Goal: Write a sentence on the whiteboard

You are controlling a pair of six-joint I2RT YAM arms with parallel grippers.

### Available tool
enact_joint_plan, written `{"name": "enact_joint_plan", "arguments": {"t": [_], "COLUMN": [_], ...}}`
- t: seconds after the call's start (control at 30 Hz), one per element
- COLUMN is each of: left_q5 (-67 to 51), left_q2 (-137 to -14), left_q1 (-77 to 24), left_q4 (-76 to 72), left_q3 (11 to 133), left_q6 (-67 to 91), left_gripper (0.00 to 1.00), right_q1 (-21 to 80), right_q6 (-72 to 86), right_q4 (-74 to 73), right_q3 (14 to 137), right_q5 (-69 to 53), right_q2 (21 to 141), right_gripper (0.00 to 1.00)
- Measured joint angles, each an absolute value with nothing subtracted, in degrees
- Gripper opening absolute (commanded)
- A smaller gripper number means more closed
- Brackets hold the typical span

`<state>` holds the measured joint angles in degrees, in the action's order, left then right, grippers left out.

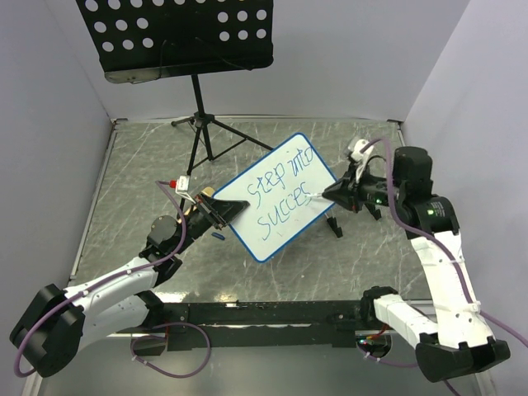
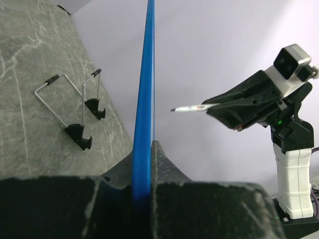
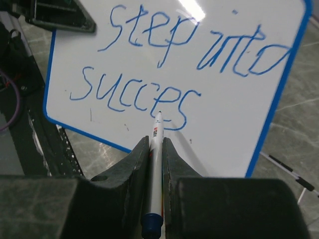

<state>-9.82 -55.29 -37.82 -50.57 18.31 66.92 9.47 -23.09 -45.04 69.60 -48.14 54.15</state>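
Left pincer clamps blue-framed whiteboard; sentence two-lined.

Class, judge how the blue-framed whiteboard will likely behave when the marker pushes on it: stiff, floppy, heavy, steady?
Probably stiff: the whiteboard shows a dead straight edge in the left wrist view. Likely light: only the left gripper holds it, by one edge. So marker pressure far from that grip may swing it slightly.

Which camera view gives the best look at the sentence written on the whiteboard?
The right wrist view: the sentence fills the frame, readable as "step into succes". The top external view shows it small and slanted. The left wrist view sees the whiteboard edge-on, so no writing shows.
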Motion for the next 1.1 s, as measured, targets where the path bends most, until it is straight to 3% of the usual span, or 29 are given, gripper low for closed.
{"name": "enact_joint_plan", "arguments": {"t": [0.27, 1.1], "left_q5": [-10.26, -11.79], "left_q2": [-55.29, -56.16], "left_q1": [-37.63, -37.32], "left_q4": [-50.74, -51.86], "left_q3": [18.31, 18.31], "left_q6": [66.89, 66.92], "left_gripper": [0.01, 0.01], "right_q1": [4.21, 4.14], "right_q6": [-19.73, -18.81], "right_q4": [-40.01, -37.41], "right_q3": [71.31, 70.78], "right_q5": [-46.33, -46.19], "right_q2": [54.54, 59.81], "right_gripper": [0.0, 0.0]}}
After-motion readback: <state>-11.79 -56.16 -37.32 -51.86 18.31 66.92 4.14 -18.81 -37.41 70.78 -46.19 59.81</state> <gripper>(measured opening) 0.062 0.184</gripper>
